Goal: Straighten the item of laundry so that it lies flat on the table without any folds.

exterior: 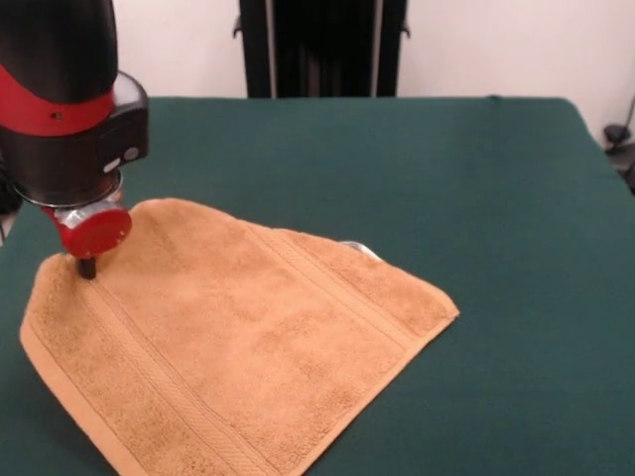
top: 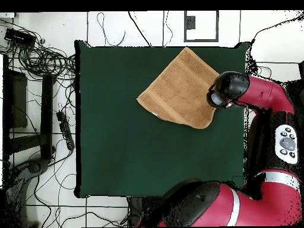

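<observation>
The towel [exterior: 228,342] is seen spread across the table [exterior: 476,198], and in the overhead view it is found toward the one o'clock part of the green cloth, turned like a diamond with one corner up at the table's twelve o'clock edge. The gripper [exterior: 87,266] is pressed down on the towel near one corner, at about ten o'clock of the cloth in the front view; only a single dark tip is made out under the red disc, so whether the tool is clenched or released cannot be told. Most of the terry surface is judged to be lying flat already, with the border bands running straight. A sliver of white, probably the care label [exterior: 359,248], is glimpsed at the towel's far edge, around one o'clock of the cloth, and a doubled-under hem there is suspected but cannot be confirmed. The step in hand is judged to be a late smoothing or dragging of that corner. What the next move calls for is a gentle outward pull toward nine o'clock, kept low so nothing is bunched up. No containers are seen on the table, so nothing is held in any.
</observation>
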### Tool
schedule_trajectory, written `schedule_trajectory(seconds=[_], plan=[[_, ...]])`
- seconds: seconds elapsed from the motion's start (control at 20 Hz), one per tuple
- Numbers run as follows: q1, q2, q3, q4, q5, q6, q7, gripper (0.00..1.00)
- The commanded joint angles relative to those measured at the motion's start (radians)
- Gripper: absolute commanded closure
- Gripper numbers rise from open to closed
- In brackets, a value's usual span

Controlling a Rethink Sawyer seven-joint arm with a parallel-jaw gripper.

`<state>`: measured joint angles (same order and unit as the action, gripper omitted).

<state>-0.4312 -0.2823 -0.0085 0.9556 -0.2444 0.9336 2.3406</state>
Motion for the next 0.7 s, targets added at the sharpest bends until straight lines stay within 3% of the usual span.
schedule_trajectory(seconds=[0.05, 0.35, 0.4, 0.7], plan=[[0.013, 0.006, 0.064, 0.112, -0.062, -0.065, -0.158, 1.00], [0.005, 0.002, 0.075, 0.131, -0.036, -0.069, -0.081, 1.00], [0.005, -0.001, 0.076, 0.141, -0.030, -0.077, -0.063, 0.00], [0.025, -0.012, 0.056, 0.145, 0.004, -0.035, 0.031, 0.00]])
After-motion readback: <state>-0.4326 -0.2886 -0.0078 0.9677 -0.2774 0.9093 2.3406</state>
